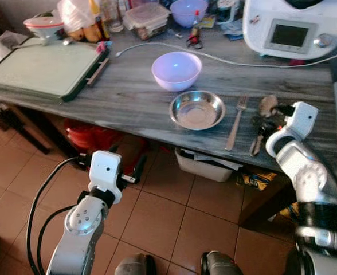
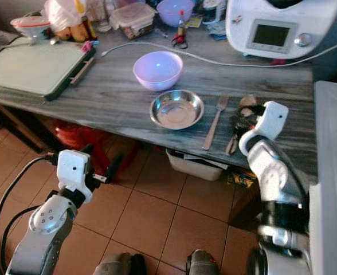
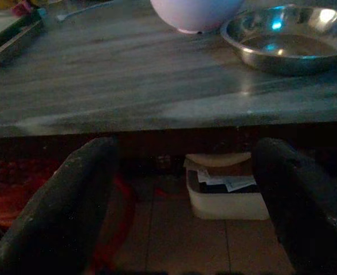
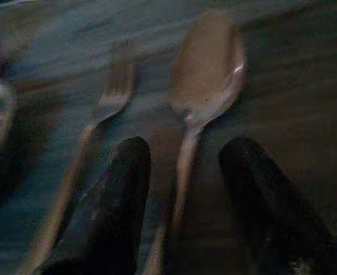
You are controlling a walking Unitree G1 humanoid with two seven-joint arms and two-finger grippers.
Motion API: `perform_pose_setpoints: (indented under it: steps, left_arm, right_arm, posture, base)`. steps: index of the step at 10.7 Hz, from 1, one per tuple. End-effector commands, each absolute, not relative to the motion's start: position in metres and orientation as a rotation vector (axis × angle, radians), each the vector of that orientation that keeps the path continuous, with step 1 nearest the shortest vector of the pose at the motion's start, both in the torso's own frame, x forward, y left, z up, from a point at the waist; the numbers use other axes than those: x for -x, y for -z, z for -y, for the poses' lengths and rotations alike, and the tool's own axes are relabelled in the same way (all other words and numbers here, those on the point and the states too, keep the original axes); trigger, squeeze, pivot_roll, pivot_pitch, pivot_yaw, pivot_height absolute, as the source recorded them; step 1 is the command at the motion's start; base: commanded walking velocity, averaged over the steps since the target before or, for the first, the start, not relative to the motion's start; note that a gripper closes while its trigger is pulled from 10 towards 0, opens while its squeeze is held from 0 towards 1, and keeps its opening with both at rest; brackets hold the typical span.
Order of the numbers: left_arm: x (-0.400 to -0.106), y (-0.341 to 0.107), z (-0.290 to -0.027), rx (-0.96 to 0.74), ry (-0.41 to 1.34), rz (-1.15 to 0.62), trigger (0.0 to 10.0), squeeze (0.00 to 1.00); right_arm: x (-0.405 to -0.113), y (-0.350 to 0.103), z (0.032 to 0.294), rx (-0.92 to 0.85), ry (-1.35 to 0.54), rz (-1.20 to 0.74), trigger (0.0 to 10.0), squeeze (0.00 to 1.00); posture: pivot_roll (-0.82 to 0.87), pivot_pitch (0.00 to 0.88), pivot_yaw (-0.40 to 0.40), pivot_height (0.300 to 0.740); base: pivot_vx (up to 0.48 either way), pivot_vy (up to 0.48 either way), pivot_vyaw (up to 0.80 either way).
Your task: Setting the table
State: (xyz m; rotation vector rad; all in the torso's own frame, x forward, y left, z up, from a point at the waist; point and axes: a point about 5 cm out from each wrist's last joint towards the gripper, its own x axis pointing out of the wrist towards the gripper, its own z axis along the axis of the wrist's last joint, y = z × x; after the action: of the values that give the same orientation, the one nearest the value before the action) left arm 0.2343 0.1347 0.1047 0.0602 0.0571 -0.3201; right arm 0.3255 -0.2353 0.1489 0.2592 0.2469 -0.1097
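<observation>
On the grey wooden table (image 1: pixel 128 103) a steel dish (image 1: pixel 197 110) sits in front of a lilac bowl (image 1: pixel 176 70). A fork (image 1: pixel 236 123) lies to the right of the dish, and a spoon (image 1: pixel 267 105) lies just beyond the fork. My right gripper (image 1: pixel 261 130) is low over the spoon's handle. In the right wrist view it is open (image 4: pixel 185 195), with the handle of the spoon (image 4: pixel 206 69) running between its black fingers (image 4: pixel 122 189) and the fork (image 4: pixel 114 86) beside it. My left gripper (image 3: pixel 185 195) hangs open in front of the table's front edge, holding nothing.
A green board (image 1: pixel 42 69) lies at the table's left end. A white kitchen appliance (image 1: pixel 289 28) and its cable (image 1: pixel 237 62) are at the back right, with containers and another bowl (image 1: pixel 188 10) along the back. A white bin (image 1: pixel 206 166) and a red object (image 1: pixel 91 137) sit under the table.
</observation>
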Motion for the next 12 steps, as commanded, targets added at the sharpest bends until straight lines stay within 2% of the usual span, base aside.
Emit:
perform_pose_setpoints:
  steps: [1,2,5,7,9,12]
  left_arm:
    - [-0.234,-0.103,-0.138,-0.064,0.304,-0.068,10.0,0.00]
    - [-0.233,-0.103,-0.138,-0.065,0.303,-0.065,10.0,0.00]
    - [-0.229,-0.104,-0.142,-0.061,0.301,-0.068,10.0,0.00]
    - [-0.227,-0.104,-0.141,-0.057,0.315,-0.076,10.0,0.00]
    - [-0.224,-0.104,-0.141,-0.052,0.319,-0.086,10.0,0.00]
    - [-0.219,-0.104,-0.143,-0.051,0.315,-0.100,10.0,0.00]
  right_arm:
    - [-0.324,-0.159,0.235,-0.193,0.109,-0.178,10.0,1.00]
    - [-0.323,-0.164,0.234,-0.114,0.111,-0.123,10.0,1.00]
    - [-0.316,-0.172,0.244,-0.039,0.185,-0.037,10.0,1.00]
    - [-0.306,-0.165,0.254,0.033,0.295,-0.086,10.0,1.00]
    - [-0.306,-0.159,0.265,0.020,0.357,-0.142,10.0,1.00]
    - [-0.314,-0.154,0.266,0.032,0.337,-0.225,10.0,1.00]
  posture:
    - [0.00,0.134,0.115,0.740]
    - [0.00,0.137,0.114,0.740]
    - [0.00,0.159,0.121,0.740]
    - [0.00,0.168,0.122,0.740]
    - [0.01,0.186,0.126,0.740]
    - [0.02,0.203,0.124,0.740]
  base:
    - [0.000,0.000,0.00]
    - [0.000,0.000,0.00]
    - [0.000,0.000,0.00]
    - [0.000,0.000,0.00]
    - [0.000,0.000,0.00]
    - [0.000,0.000,0.00]
